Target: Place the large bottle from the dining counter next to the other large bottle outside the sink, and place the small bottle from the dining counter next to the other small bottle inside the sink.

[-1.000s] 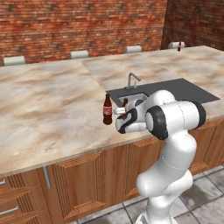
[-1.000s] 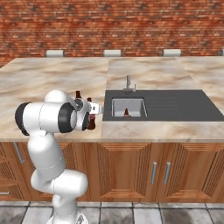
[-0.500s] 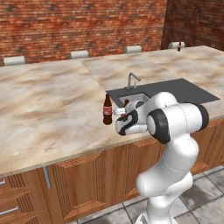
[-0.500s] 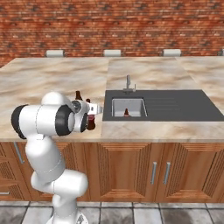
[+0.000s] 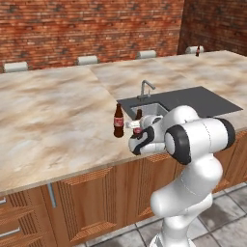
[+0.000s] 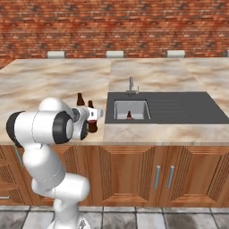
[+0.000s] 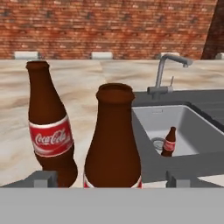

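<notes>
A: Two big brown bottles up close. Near bottle [image 7: 113, 140] sits between the fingertips [image 7: 43, 179], gripper [image 7: 111, 180] spread wide around it. Contact? Cannot tell.

B: Where's the gripper [image 5: 138, 130] on the counter?

A: At the front edge of the marble counter [image 5: 53, 120], just left of the sink [image 5: 155, 110].

B: Second bottle?

A: Labelled bottle [image 7: 49, 127] stands upright just beside the first, slightly further back; also seen at [image 5: 118, 121] and [image 6: 80, 99].

B: Sink?

A: Small bottle [image 7: 168, 142] upright inside the basin near the drain, also [image 6: 129, 115]. Faucet [image 7: 168, 72] behind. Stools [image 5: 88, 60] and brick wall [image 5: 87, 24] far back.
</notes>
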Tool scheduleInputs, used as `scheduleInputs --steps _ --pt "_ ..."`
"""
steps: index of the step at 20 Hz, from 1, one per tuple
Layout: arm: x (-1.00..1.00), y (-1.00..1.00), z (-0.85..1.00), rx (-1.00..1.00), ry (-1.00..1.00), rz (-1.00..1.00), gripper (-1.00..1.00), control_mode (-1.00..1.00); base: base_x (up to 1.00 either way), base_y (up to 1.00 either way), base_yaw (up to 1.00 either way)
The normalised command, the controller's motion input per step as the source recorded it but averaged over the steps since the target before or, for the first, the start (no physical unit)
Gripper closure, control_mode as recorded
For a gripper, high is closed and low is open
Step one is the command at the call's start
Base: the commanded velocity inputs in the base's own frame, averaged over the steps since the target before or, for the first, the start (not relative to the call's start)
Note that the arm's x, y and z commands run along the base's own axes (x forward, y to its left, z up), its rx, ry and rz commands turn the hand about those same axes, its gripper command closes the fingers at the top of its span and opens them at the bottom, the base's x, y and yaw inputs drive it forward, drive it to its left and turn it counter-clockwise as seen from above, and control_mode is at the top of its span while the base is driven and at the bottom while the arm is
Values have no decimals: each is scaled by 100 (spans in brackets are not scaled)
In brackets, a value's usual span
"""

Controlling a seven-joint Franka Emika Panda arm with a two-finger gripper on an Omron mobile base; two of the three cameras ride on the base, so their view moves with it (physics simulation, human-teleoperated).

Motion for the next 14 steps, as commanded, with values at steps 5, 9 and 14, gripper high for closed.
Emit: scheduleInputs --steps 5,9,14 --pt "0 0 96 10 0 0 -100 -100 0 0 0" --pt "0 0 99 15 5 0 -100 -100 0 0 0" --pt "0 0 52 1 14 -1 -100 -100 0 0 0"
